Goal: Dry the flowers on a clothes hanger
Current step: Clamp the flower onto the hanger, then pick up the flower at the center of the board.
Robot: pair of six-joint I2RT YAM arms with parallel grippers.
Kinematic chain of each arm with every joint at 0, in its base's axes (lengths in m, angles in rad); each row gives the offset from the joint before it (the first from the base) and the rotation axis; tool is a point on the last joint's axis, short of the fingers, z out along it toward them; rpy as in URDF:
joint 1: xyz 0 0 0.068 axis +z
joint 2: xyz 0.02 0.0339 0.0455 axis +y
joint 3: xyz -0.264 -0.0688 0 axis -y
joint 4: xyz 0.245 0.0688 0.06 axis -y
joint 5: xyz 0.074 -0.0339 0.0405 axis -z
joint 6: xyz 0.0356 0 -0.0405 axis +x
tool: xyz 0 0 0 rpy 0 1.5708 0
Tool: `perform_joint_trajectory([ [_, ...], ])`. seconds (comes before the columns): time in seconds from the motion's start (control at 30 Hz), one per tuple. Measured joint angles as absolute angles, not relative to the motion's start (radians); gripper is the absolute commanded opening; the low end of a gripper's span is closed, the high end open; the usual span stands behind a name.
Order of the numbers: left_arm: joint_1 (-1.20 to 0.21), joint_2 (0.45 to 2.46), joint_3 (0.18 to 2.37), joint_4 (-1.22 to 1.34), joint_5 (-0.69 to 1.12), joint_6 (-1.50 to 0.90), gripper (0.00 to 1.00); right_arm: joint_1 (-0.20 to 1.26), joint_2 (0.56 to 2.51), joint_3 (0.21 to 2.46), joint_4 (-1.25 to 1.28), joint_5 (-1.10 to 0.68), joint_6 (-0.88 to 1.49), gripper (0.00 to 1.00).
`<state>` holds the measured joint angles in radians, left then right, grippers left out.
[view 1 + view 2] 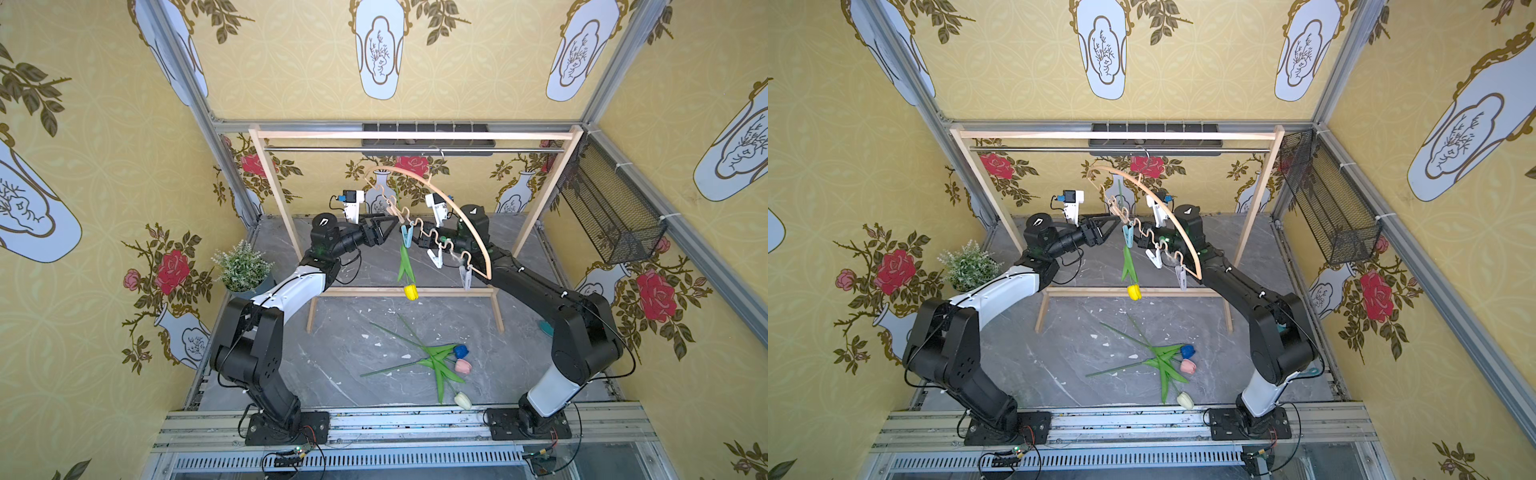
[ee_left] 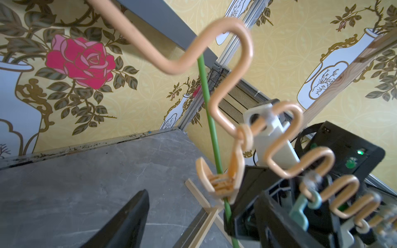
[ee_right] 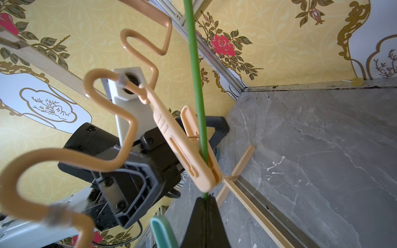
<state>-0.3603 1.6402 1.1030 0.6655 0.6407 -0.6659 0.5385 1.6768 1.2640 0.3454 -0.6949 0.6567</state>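
Note:
The wooden clothes hanger hangs tilted from the rack's rail. A peach clip on its wavy bar is shut on the green stem of the yellow flower, which hangs head down. My right gripper is shut on that stem just below the clip. My left gripper stands open beside the clip, and its fingers are clear of it. The blue, pink and white flowers lie on the grey table in front of the rack.
The large wooden rack frame spans the back of the table. A potted bushy plant stands at the left and a black wire basket hangs on the right wall. Blue and white clips dangle from the hanger.

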Motion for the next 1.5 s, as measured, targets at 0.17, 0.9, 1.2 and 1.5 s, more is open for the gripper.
perform_joint_trajectory([
  [0.17, -0.36, 1.546, 1.056, 0.593, 0.618, -0.621, 0.85, 0.535, 1.671, 1.223, 0.345, -0.693, 0.654, 0.19],
  [0.9, -0.395, 1.161, 0.773, 0.284, 0.332, -0.583, 0.86, 0.557, 1.441, 0.938, 0.138, -0.453, 0.578, 0.57],
  [1.2, -0.4, 0.984, 0.708, -0.076, 0.165, -0.665, 0.85, 0.858, 1.333, 0.799, -0.103, -0.191, 0.525, 0.57],
  [1.5, -0.505, 0.898, 0.634, -0.351, 0.022, -0.743, 0.82, 1.061, 1.334, 0.728, -0.205, 0.033, 0.658, 0.57],
])
